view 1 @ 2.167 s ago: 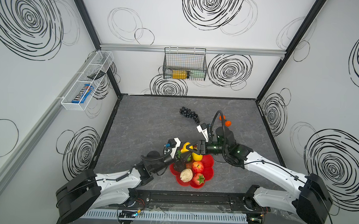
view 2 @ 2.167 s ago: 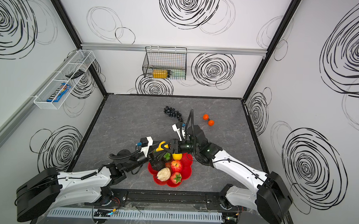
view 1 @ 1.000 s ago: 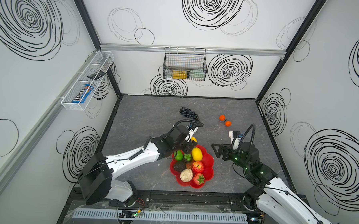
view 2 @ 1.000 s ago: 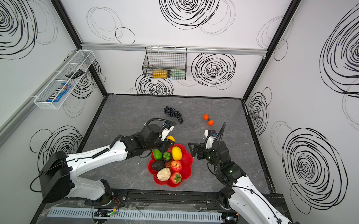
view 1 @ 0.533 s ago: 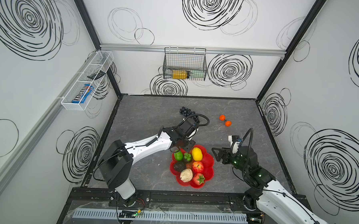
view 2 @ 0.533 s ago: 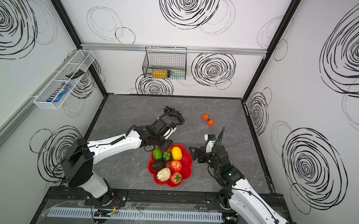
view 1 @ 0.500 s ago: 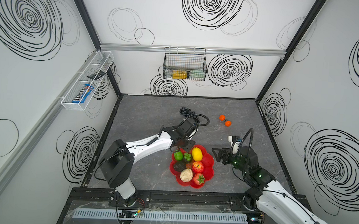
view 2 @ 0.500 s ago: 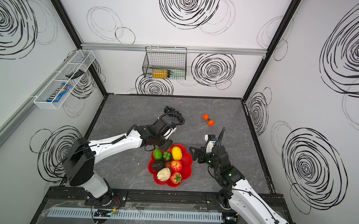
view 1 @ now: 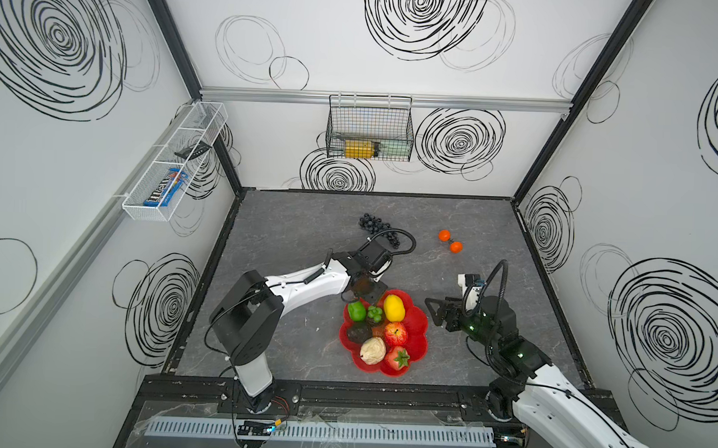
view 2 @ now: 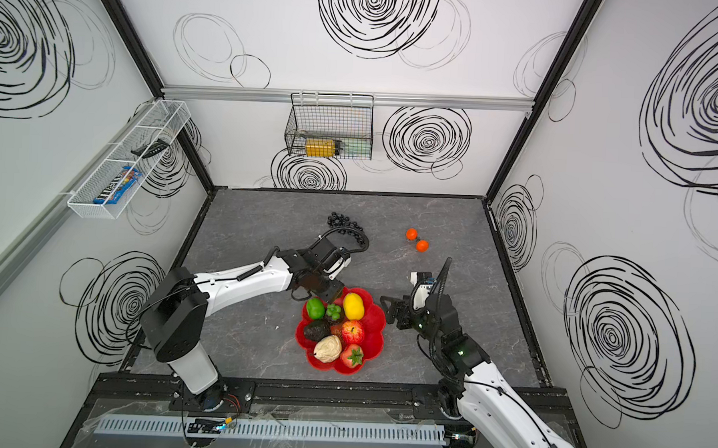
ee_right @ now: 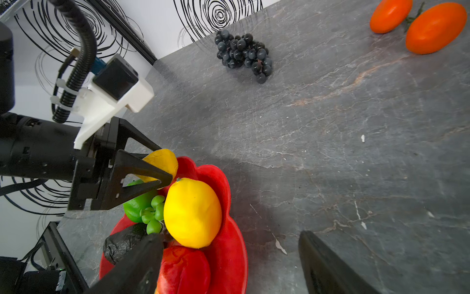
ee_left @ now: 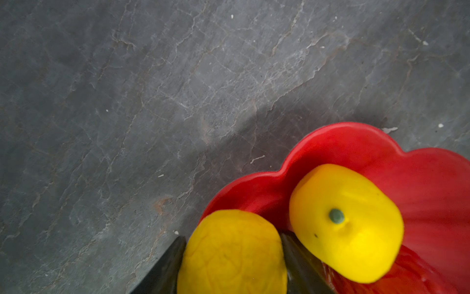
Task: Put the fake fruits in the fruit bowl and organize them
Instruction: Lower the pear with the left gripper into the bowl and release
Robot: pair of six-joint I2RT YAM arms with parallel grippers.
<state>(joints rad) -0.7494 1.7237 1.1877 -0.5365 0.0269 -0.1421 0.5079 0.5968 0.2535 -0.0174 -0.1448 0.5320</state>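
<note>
Left claw (ee_right: 162, 165): swung in to the fruit bowl's (view 1: 417, 323) far rim, clamped on held lemon (ee_left: 231, 252) beside resting lemon (view 1: 394, 307) | right claw (view 1: 428, 313): pulled aside, apart, empty | grapes (view 1: 374, 225), oranges (view 1: 450, 241) waited on desk (view 1: 307, 231).

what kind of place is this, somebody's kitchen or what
Probably a robot test cell in a lab, not a kitchen: white walls drawn with black swirls box in a grey tabletop, a left arm and right arm are mounted at its front edge, and a black wire basket hangs behind.
</note>
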